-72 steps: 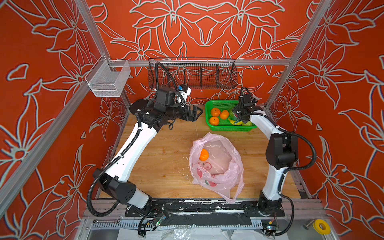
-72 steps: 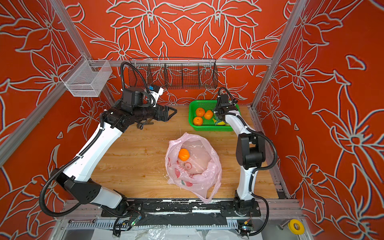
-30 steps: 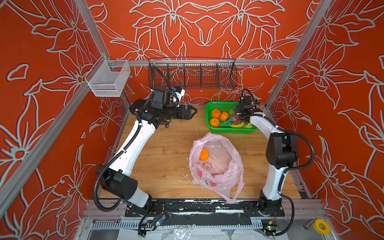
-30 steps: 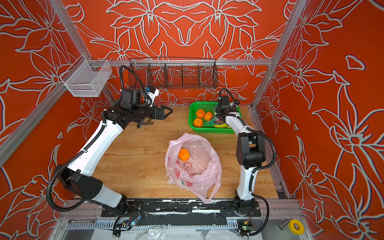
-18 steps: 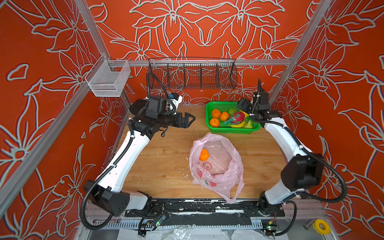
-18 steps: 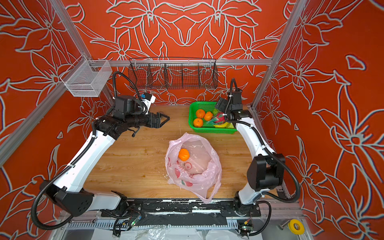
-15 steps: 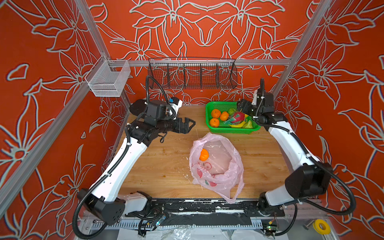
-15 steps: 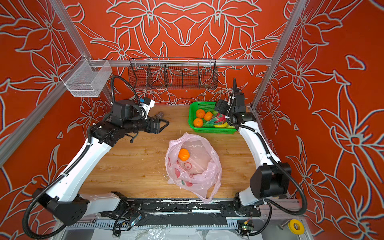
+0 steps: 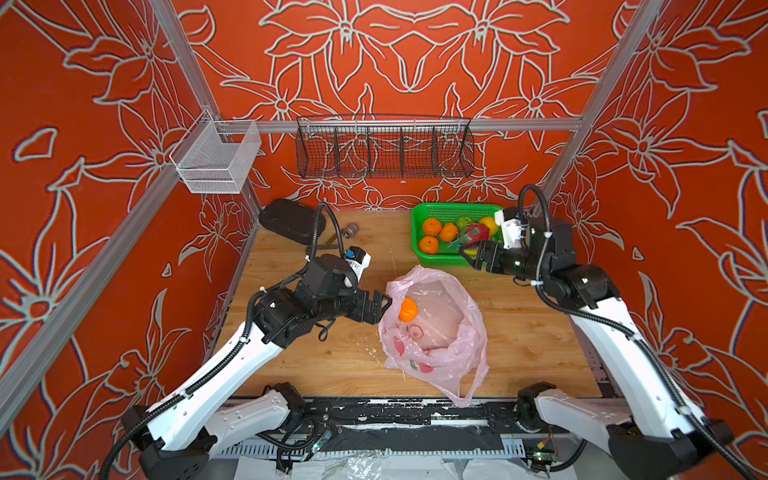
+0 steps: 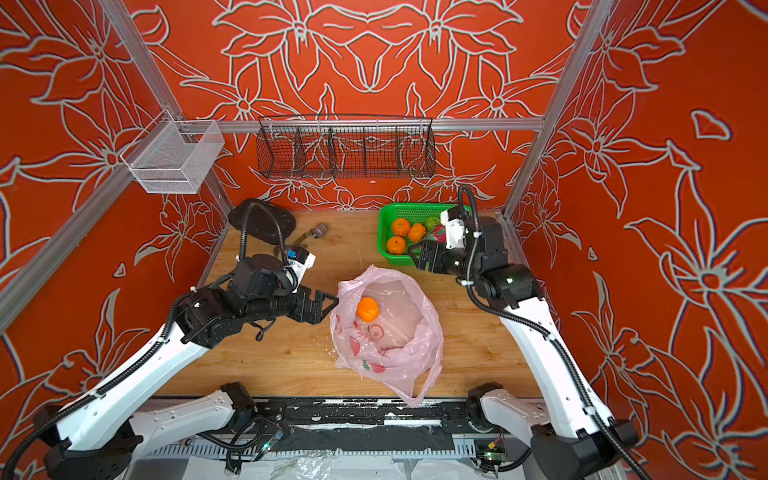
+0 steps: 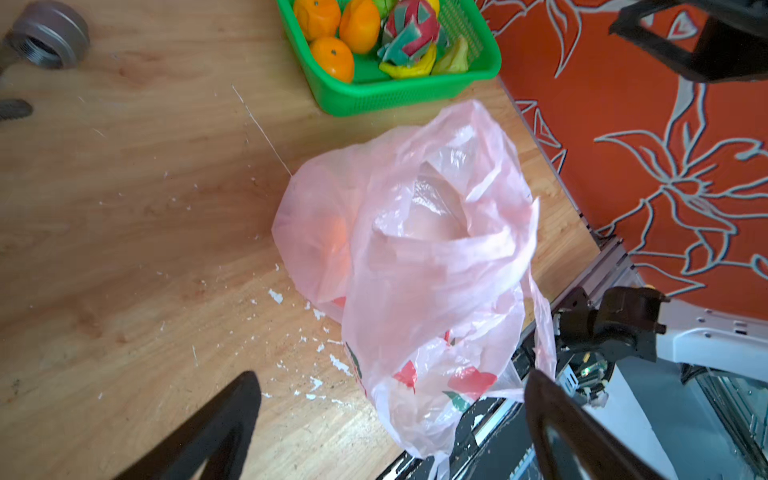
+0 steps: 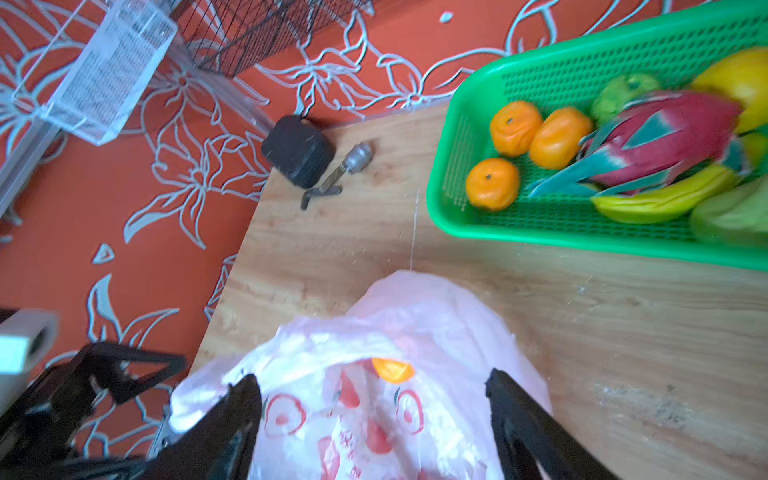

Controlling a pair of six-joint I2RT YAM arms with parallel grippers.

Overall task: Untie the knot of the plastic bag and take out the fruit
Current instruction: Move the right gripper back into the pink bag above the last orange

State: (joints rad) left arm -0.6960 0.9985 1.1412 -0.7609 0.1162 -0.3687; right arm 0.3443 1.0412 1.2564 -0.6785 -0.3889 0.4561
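Note:
The pale pink plastic bag (image 9: 434, 332) (image 10: 386, 332) lies mid-table with its mouth gaping upward; no knot shows. One orange fruit (image 9: 407, 308) (image 10: 368, 308) sits inside near the left rim, seen through the plastic in the right wrist view (image 12: 392, 370). My left gripper (image 9: 384, 308) (image 10: 328, 309) (image 11: 391, 376) hovers open at the bag's left edge, holding nothing. My right gripper (image 9: 468, 257) (image 10: 415, 258) (image 12: 372, 378) is open and empty above the green basket's front rim (image 9: 440, 262). The basket holds oranges (image 9: 432, 227), a dragon fruit (image 12: 665, 133) and green ones.
A banana (image 12: 665, 199) lies in the basket. A black pad (image 9: 286, 220) and a metal fitting (image 9: 352, 229) rest at the back left. A black wire rack (image 9: 384, 151) and a white mesh box (image 9: 216, 164) hang on the rails. White flecks (image 11: 316, 382) litter the wood.
Both arms swung forward from the back. The left gripper came down to the bag's left rim. The right gripper drew back from over the basket, where a dragon fruit now lies.

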